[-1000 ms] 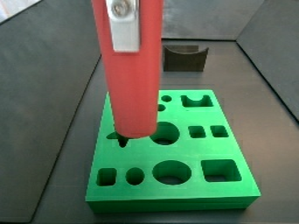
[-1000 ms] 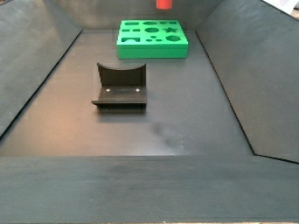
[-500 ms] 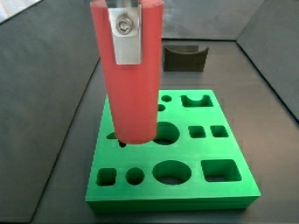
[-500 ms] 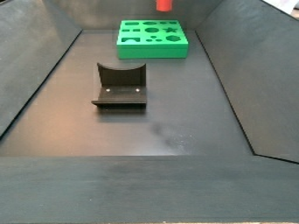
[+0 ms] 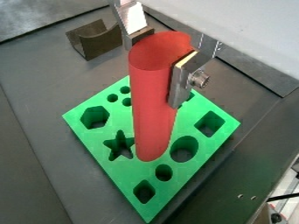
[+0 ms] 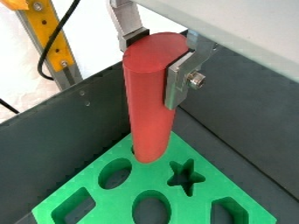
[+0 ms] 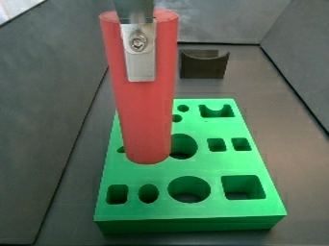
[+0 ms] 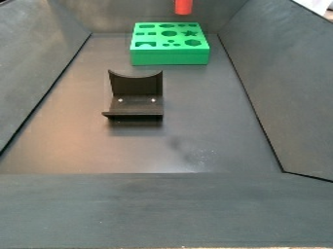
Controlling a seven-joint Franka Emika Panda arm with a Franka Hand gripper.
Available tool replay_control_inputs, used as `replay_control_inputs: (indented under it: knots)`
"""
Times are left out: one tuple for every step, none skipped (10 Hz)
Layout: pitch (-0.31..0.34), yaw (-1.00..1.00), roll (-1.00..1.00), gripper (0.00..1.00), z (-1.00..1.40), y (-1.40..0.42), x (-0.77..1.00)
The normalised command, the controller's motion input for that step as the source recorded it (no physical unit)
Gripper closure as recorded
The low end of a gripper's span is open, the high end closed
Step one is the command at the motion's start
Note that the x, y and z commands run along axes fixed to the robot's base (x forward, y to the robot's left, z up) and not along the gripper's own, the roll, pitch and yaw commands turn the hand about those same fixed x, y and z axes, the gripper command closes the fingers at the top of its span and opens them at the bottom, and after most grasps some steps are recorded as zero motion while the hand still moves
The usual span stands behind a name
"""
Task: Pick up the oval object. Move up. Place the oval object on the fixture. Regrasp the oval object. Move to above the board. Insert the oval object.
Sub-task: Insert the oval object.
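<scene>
lab test rig | dark walled enclosure (image 8: 53, 88) | green board (image 8: 170, 44) | fixture (image 8: 134, 95) | claw (image 7: 138, 29) above the board

The oval object (image 7: 139, 91) hides its lower tip's cut-out; the gripper (image 7: 135, 29) is cropped above.

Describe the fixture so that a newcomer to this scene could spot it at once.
Start from the green board at the far end of the dark floor, under the gripper holding the oval object. The fixture stands apart, nearer the camera: the only dark block, with a curved notch on top.

Matt red oval object (image 5: 156, 96), silver metal hand (image 5: 158, 54)
</scene>
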Motion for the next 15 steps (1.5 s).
replay_control_inputs:
  knots:
    - [0.324, 0.04, 0.41, 1.00, 0.06, -0.15, 0.69]
    - [0.319, 0.08, 0.43, 1.00, 0.08, -0.08, 0.68]
    - [0.297, 0.13, 0.44, 1.00, 0.12, 0.00, 0.67]
    - [0.276, 0.15, 0.48, 1.00, 0.17, 0.00, 0.68]
    - [0.300, 0.09, 0.48, 1.00, 0.13, 0.00, 0.69]
    - [0.309, 0.07, 0.47, 1.00, 0.11, 0.00, 0.70]
    - [0.317, 0.03, 0.46, 1.00, 0.09, -0.01, 0.73]
    - [0.330, 0.03, 0.45, 1.00, 0.06, -0.03, 0.73]
    - [0.341, 0.02, 0.41, 1.00, 0.01, -0.07, 0.76]
    - [0.316, 0.00, 0.23, 1.00, 0.00, -0.28, 0.82]
    - [0.120, 0.01, 0.00, 1.00, 0.00, -0.31, 0.61]
    - [0.140, -0.27, -0.19, 1.00, -0.24, -0.23, 0.65]
    - [0.026, -0.12, -0.43, 1.00, 0.00, -0.24, 0.64]
    - [0.049, -0.06, -0.45, 1.00, 0.00, -0.21, 0.75]
    - [0.154, 0.00, -0.37, 1.00, -0.13, -0.22, 0.89]
